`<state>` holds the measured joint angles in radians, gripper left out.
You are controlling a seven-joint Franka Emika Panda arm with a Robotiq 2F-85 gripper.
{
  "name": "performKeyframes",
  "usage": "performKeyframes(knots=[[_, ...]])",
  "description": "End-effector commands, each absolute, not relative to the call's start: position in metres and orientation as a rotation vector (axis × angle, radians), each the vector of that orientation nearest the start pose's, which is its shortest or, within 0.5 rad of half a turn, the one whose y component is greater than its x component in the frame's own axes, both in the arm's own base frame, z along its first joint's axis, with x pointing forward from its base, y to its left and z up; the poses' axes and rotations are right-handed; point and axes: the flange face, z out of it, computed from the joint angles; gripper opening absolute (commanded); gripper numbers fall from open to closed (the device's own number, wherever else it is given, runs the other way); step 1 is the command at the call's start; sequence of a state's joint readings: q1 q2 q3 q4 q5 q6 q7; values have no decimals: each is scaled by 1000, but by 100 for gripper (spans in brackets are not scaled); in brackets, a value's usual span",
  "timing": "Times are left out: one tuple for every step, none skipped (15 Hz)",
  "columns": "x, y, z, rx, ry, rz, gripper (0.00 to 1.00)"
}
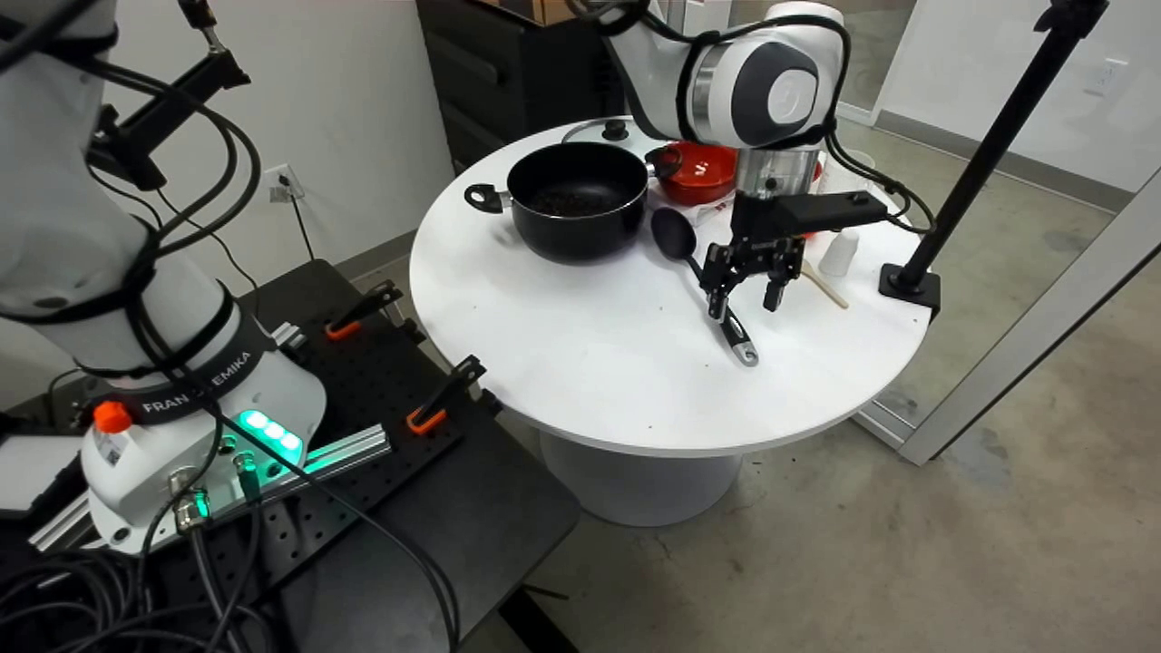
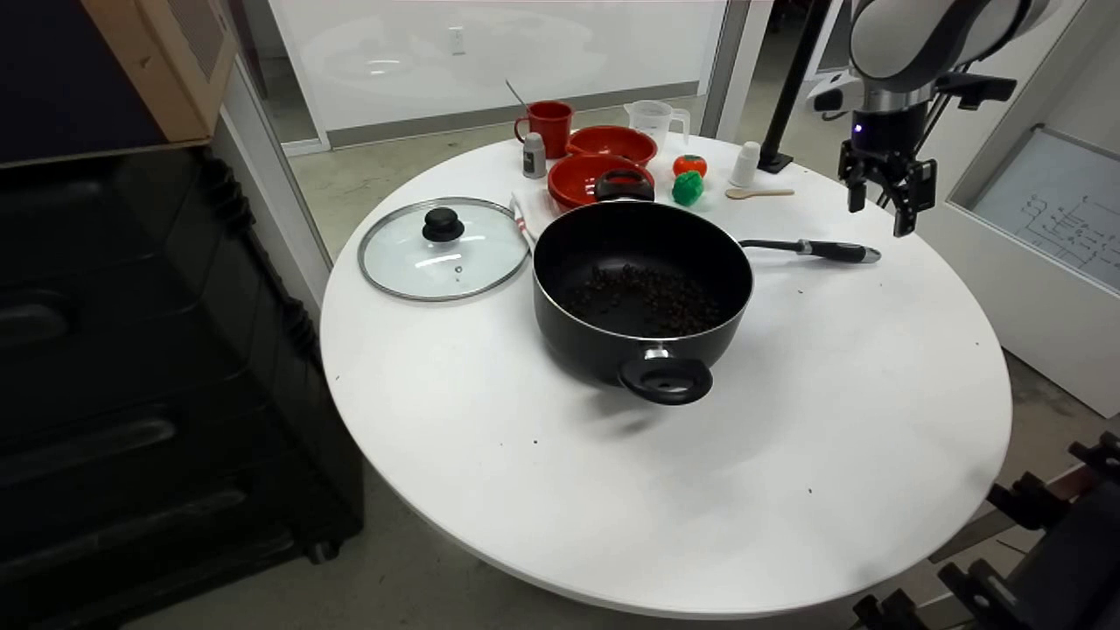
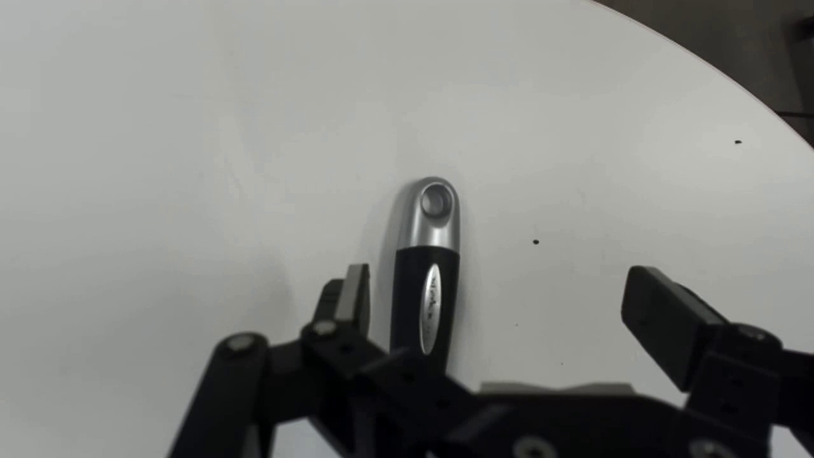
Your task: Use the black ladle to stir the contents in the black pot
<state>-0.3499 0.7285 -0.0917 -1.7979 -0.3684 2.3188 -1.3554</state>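
The gripper (image 3: 499, 286), spread wide and holding nothing, hangs over the black ladle (image 3: 412, 273), blocking part of its handle. The ladle lies on a white table (image 1: 580, 363), handle pointing away from the black pot (image 2: 599, 352), which hides the bowl end in an exterior view. Near the pot: red bowls (image 2: 573, 181), glass lid (image 2: 429, 260).

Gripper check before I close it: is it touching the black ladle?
Apart. In an exterior view, a strip of white tabletop shows plainly between the gripper and the black ladle.
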Motion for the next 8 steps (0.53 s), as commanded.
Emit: performKeyframes(knots=[[545, -276, 123, -2531, -1821, 507, 100], [543, -278, 119, -2533, -1831, 495, 100], [541, -279, 116, -2539, -1830, 481, 100], [541, -279, 115, -2546, -1828, 468, 100], [542, -279, 113, -2553, -1830, 455, 100], [544, -279, 113, -2559, -1830, 444, 100], [545, -279, 113, -2564, -1830, 434, 100], [547, -279, 113, -2567, -1832, 426, 100]])
